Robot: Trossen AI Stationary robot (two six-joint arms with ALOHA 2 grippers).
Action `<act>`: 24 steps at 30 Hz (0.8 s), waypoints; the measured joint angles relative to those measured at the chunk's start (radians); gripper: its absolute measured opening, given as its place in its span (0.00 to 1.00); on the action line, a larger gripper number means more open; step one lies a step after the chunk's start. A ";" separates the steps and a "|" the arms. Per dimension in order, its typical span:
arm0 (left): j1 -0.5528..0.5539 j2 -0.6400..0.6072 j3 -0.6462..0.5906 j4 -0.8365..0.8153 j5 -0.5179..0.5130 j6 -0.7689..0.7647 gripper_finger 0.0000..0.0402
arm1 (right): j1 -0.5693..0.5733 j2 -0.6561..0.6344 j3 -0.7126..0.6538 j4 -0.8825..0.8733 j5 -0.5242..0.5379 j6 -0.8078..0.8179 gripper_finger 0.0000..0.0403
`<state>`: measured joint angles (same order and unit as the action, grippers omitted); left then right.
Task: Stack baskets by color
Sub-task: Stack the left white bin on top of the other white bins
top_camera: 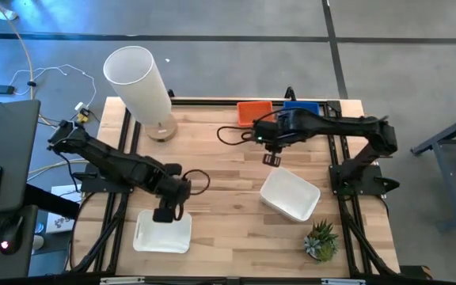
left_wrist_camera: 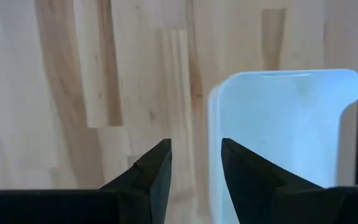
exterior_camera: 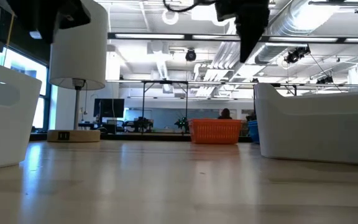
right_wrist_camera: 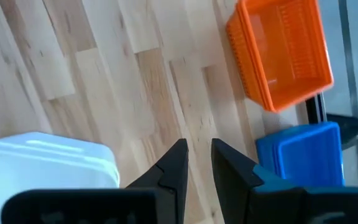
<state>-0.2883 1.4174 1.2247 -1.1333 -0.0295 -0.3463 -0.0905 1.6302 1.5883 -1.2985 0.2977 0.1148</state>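
Two white baskets rest on their bases on the wooden table: one near the front left (top_camera: 163, 232) (left_wrist_camera: 278, 137), one toward the right (top_camera: 290, 194) (right_wrist_camera: 48, 162). An orange basket (top_camera: 254, 112) (right_wrist_camera: 281, 50) and a blue basket (top_camera: 301, 106) (right_wrist_camera: 300, 155) stand side by side at the far edge. My left gripper (top_camera: 165, 215) (left_wrist_camera: 196, 165) hangs open above the far rim of the left white basket, with bare wood between its fingers. My right gripper (top_camera: 271, 159) (right_wrist_camera: 197, 163) hovers high over the table between the orange basket and the right white basket, open by a narrow gap and holding nothing.
A tall white cylinder lamp (top_camera: 141, 83) stands at the far left corner. A small potted plant (top_camera: 321, 240) sits at the near right corner. A black cable (top_camera: 229, 134) loops over the table near the orange basket. Bare wood lies in the table's middle (top_camera: 228, 190).
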 joint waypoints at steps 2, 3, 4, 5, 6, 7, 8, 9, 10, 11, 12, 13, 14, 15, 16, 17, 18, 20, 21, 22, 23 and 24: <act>-0.025 0.000 0.000 0.000 0.000 -0.043 0.32 | 0.008 -0.027 0.000 -0.017 0.000 0.036 0.15; -0.038 0.000 0.000 0.000 0.000 -0.060 0.32 | 0.013 -0.037 0.000 -0.027 0.000 0.049 0.15; -0.051 0.000 0.000 0.000 0.000 -0.073 0.32 | 0.019 -0.048 0.000 -0.036 0.000 0.065 0.15; -0.065 0.000 0.000 0.000 0.000 -0.087 0.32 | 0.025 -0.059 0.000 -0.046 0.000 0.075 0.15; -0.077 0.000 0.000 0.000 0.000 -0.100 0.32 | 0.031 -0.069 0.000 -0.058 0.000 0.087 0.15; -0.088 0.000 0.000 0.000 -0.003 -0.117 0.34 | 0.036 -0.080 0.000 -0.066 -0.001 0.094 0.15; -0.098 0.000 0.000 0.000 -0.004 -0.134 0.35 | 0.041 -0.090 0.000 -0.074 -0.001 0.104 0.15; -0.107 0.000 0.000 0.000 -0.005 -0.149 0.37 | 0.045 -0.099 0.000 -0.084 -0.001 0.115 0.15; -0.114 0.000 0.000 0.000 -0.012 -0.158 0.38 | 0.049 -0.108 0.000 -0.088 -0.001 0.125 0.15; -0.122 0.000 0.000 0.000 -0.025 -0.164 0.40 | 0.053 -0.115 0.000 -0.090 -0.001 0.137 0.15; -0.129 0.000 0.000 0.000 -0.042 -0.167 0.42 | 0.054 -0.124 0.000 -0.092 -0.001 0.146 0.15; -0.135 0.000 0.000 0.000 -0.059 -0.171 0.44 | 0.055 -0.131 0.000 -0.096 -0.002 0.153 0.15; -0.139 0.000 0.000 0.000 -0.070 -0.173 0.46 | 0.057 -0.136 0.000 -0.098 -0.008 0.158 0.15; -0.141 0.000 0.000 0.000 -0.072 -0.174 0.48 | 0.059 -0.140 0.000 -0.098 -0.014 0.158 0.15; -0.143 0.000 0.000 0.000 -0.072 -0.178 0.49 | 0.059 -0.143 0.000 -0.099 -0.018 0.157 0.15; -0.146 0.000 0.000 0.000 -0.071 -0.189 0.50 | 0.059 -0.145 0.000 -0.100 -0.018 0.157 0.15; -0.148 0.002 0.000 0.000 -0.070 -0.203 0.50 | 0.059 -0.147 0.000 -0.101 -0.018 0.158 0.15; -0.155 0.013 0.000 -0.001 -0.069 -0.227 0.50 | 0.059 -0.146 0.000 -0.111 -0.018 0.159 0.15; -0.162 0.018 -0.001 -0.006 -0.069 -0.238 0.50 | 0.059 -0.146 0.000 -0.118 -0.018 0.162 0.15; -0.171 0.025 -0.001 -0.015 -0.069 -0.248 0.50 | 0.059 -0.146 0.000 -0.123 -0.019 0.163 0.15; -0.179 0.032 -0.001 -0.027 -0.068 -0.254 0.49 | 0.059 -0.146 0.000 -0.123 -0.019 0.166 0.15; -0.189 0.042 -0.001 -0.040 -0.065 -0.256 0.49 | 0.059 -0.146 0.000 -0.122 -0.019 0.166 0.15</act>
<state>-0.4768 1.4596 1.2240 -1.1734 -0.0940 -0.6027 -0.0319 1.4845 1.5883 -1.4209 0.2790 0.2806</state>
